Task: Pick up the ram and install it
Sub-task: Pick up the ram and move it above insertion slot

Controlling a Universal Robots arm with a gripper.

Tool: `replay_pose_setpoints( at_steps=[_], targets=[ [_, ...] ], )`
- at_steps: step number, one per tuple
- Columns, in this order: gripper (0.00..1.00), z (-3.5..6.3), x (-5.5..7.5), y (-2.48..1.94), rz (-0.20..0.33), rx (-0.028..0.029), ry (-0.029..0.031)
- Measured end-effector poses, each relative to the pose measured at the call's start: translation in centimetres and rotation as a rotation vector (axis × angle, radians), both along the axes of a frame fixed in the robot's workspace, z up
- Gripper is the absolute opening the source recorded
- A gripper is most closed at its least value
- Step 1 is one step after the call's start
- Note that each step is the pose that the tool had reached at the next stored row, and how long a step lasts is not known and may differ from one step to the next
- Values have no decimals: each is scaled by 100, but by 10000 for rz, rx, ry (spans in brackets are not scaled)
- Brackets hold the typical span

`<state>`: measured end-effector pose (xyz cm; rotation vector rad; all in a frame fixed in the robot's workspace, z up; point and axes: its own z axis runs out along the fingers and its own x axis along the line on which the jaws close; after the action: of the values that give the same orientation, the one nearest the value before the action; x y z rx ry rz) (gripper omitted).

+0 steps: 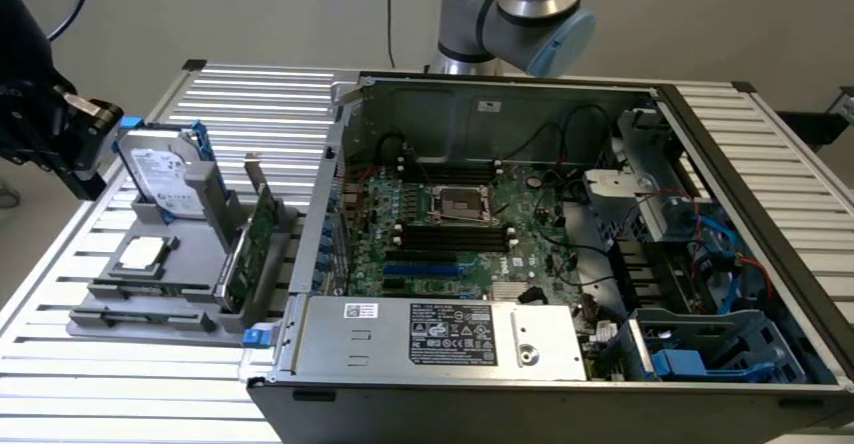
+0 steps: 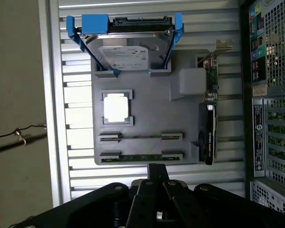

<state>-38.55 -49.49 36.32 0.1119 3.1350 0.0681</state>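
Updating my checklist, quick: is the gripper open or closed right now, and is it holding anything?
Gripper: closed, holding nothing.

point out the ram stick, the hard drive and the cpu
ram stick [image 2: 140, 157], wrist view, middle of its green edge
hard drive [image 2: 126, 54], wrist view, on its white label
cpu [image 2: 117, 107], wrist view, centre of its metal lid

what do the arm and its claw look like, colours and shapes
The arm is a silver-grey metal tube with rounded joints capped in pale blue. The claw is matte black. Its angular, flat-sided fingers taper to a narrow tip and sit on a broad black body with small round screws.
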Motion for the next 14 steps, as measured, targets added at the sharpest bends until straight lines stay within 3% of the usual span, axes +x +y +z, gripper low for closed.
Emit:
replay_pose_setpoints(
  at_steps=[8,14],
  targets=[
    [11,-19,-38,-2,85,7,-21],
    [11,-48,-38,-2,1167,6,-16]
  ],
)
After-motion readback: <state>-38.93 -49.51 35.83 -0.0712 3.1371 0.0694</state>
